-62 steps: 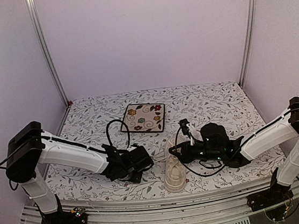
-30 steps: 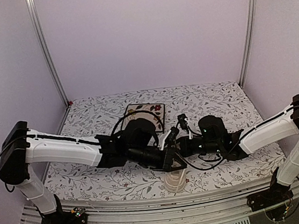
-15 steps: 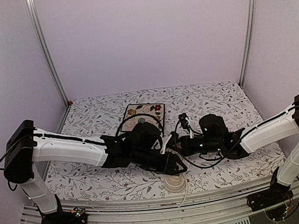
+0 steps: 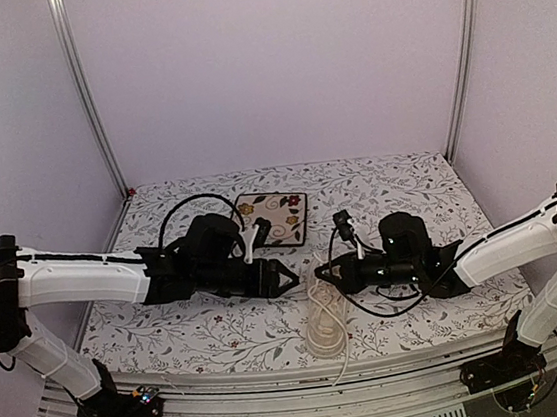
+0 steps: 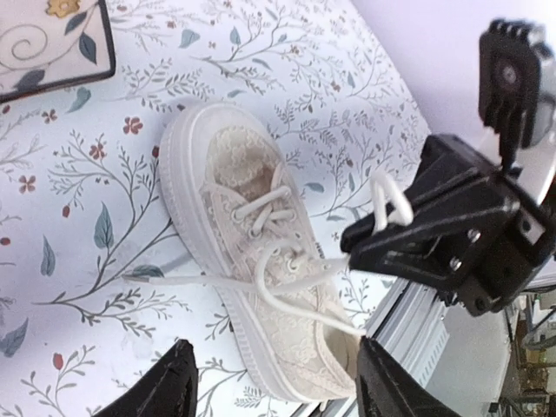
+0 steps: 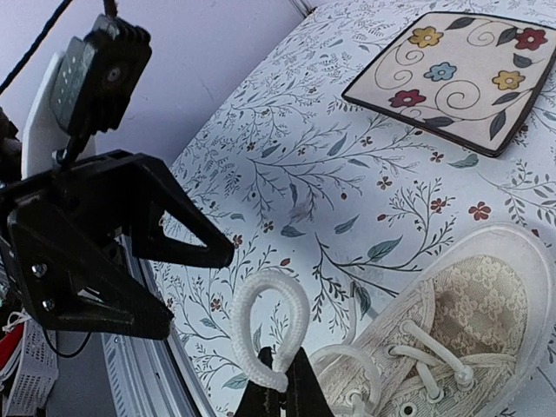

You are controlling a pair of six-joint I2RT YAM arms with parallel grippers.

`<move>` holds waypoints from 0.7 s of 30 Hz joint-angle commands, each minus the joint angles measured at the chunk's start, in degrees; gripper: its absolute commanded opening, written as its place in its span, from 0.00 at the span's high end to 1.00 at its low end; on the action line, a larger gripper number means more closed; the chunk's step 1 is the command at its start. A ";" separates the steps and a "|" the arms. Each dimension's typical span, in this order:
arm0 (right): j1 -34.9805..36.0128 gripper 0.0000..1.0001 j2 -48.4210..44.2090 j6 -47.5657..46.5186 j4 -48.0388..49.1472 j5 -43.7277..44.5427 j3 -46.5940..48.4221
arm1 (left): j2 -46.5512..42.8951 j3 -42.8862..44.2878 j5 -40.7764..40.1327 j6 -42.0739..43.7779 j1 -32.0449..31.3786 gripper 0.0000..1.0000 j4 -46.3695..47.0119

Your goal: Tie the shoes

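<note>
The shoes are one cream sneaker (image 4: 324, 326) lying near the table's front edge, toe pointing away from the arms, also seen as the sneaker (image 5: 261, 252) and the sneaker (image 6: 460, 339). My right gripper (image 6: 284, 393) is shut on a small upright loop of lace (image 6: 268, 326), just above the sneaker's left side. In the top view the right gripper (image 4: 319, 276) faces my left gripper (image 4: 289, 281) across a gap. The left gripper (image 5: 278, 393) is open to the left of the shoe, holding nothing. One loose lace end (image 5: 165, 278) lies on the table; another lace (image 4: 344, 357) trails over the front edge.
A square floral plate (image 4: 272, 217) with a dark rim lies behind the shoe, left of centre. The metal front rail (image 4: 308, 381) runs right behind the heel. The cloth is leaf-patterned, and side posts stand at both back corners.
The left gripper has opened, let go of the lace and drawn back to the left off the shoe. The right gripper stays shut on its loop, almost unmoved.
</note>
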 commanded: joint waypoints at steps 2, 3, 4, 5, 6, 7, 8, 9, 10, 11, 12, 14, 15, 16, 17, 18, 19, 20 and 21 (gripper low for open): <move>-0.38 0.98 -0.49 -2.46 7.61 -5.42 -1.27 | 1.22 1.73 2.73 2.21 1.45 0.36 11.14; -0.37 0.98 -0.25 -2.49 8.15 -6.13 -1.22 | 1.76 1.95 3.42 2.23 1.62 0.35 12.46; -0.32 0.98 0.01 -2.50 8.66 -6.65 -1.23 | 2.39 1.96 4.10 2.02 1.80 0.34 13.97; -0.32 0.98 0.27 -2.43 9.11 -7.15 -1.21 | 3.01 2.09 4.81 1.67 2.04 0.34 15.04; -0.31 0.98 0.62 -2.29 9.43 -7.62 -1.15 | 3.74 2.26 5.78 1.22 2.21 0.34 16.15; -0.31 0.98 0.91 -2.31 9.70 -8.13 -0.94 | 4.46 2.43 6.82 0.73 2.39 0.34 17.32; -0.34 0.98 1.18 -2.32 9.87 -8.54 -0.79 | 5.08 2.56 7.57 0.29 2.55 0.33 18.33; -0.36 0.98 1.39 -2.28 9.92 -8.87 -0.62 | 5.68 2.77 8.20 0.01 2.57 0.33 19.25; -0.30 0.98 1.53 -2.29 9.93 -9.13 -0.52 | 6.23 3.03 8.50 -0.11 2.57 0.33 19.80; -0.29 0.98 1.63 -2.32 9.93 -9.26 -0.40 | 6.73 3.29 8.70 -0.20 2.55 0.33 20.04; -0.29 0.98 1.74 -2.32 9.90 -9.46 -0.42 | 7.22 3.58 8.92 -0.31 2.56 0.33 20.21; -0.36 0.98 1.97 -2.40 9.93 -9.77 -0.33 | 7.85 3.73 9.45 -0.55 2.57 0.33 21.23; -0.36 0.98 2.07 -2.41 9.93 -10.03 -0.22 | 8.12 3.61 9.60 -0.82 2.56 0.33 21.90; -0.36 0.98 2.24 -2.41 9.93 -10.26 -0.20 | 8.34 3.56 9.68 -0.99 2.57 0.34 22.39; -0.33 0.98 2.35 -2.41 9.93 -10.51 -0.17 | 8.68 3.61 9.78 -1.20 2.63 0.35 22.81; -0.33 0.98 2.44 -2.35 9.93 -10.78 -0.09 | 8.99 3.64 9.91 -1.38 2.65 0.37 23.26; -0.31 0.98 2.54 -2.33 9.88 -10.89 -0.11 | 9.29 3.66 10.05 -1.64 2.66 0.40 23.58; -0.34 0.98 2.62 -2.33 9.92 -11.01 -0.14 | 9.66 3.66 10.31 -1.90 2.64 0.42 24.10; -0.29 0.98 2.64 -2.33 9.90 -11.15 -0.01 | 10.01 3.64 10.61 -2.23 2.63 0.44 24.90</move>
